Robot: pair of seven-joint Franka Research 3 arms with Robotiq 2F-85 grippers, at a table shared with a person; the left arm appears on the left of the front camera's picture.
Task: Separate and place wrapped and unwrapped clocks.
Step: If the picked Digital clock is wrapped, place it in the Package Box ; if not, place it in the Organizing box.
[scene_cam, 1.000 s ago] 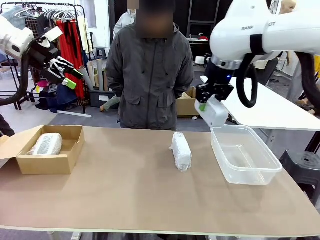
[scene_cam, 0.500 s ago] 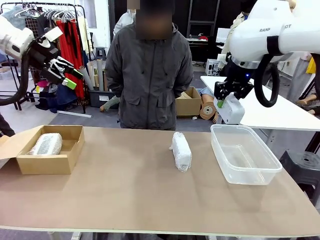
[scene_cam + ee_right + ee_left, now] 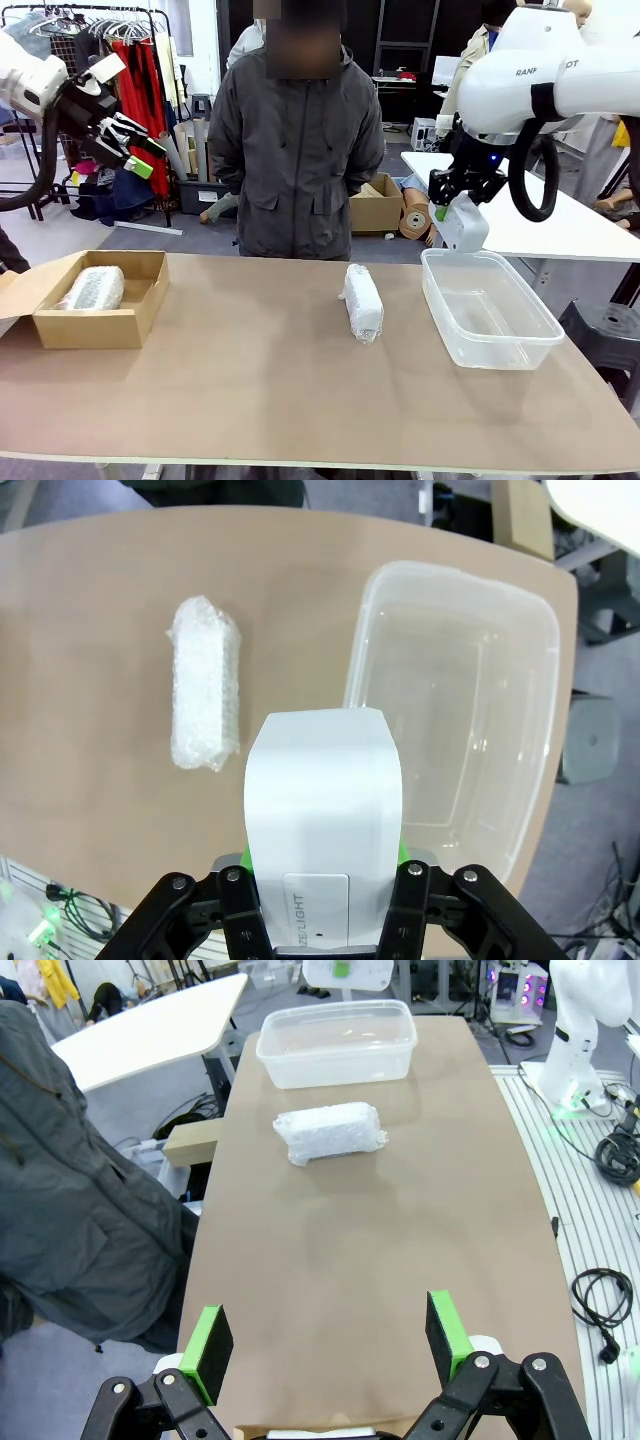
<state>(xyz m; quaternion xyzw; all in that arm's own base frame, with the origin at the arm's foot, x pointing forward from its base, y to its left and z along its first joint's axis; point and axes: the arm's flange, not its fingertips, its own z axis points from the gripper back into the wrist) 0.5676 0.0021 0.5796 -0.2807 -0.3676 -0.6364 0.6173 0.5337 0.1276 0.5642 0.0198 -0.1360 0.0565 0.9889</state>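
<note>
Right gripper point(image 3: 447, 211) clamped on smooth white rounded clock point(image 3: 463, 225), long axis downward, above clear plastic tub point(image 3: 497, 347) edge; left gripper point(image 3: 327, 1341) fingers apart.

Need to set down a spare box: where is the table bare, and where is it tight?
Widest bare stretch: between the cardboard box and the wrapped clock at mid-table, plus the whole near strip of the table. A narrower gap lies between that clock and the clear tub. Tight: around the tub's far end, where the held bare clock hangs above.
</note>
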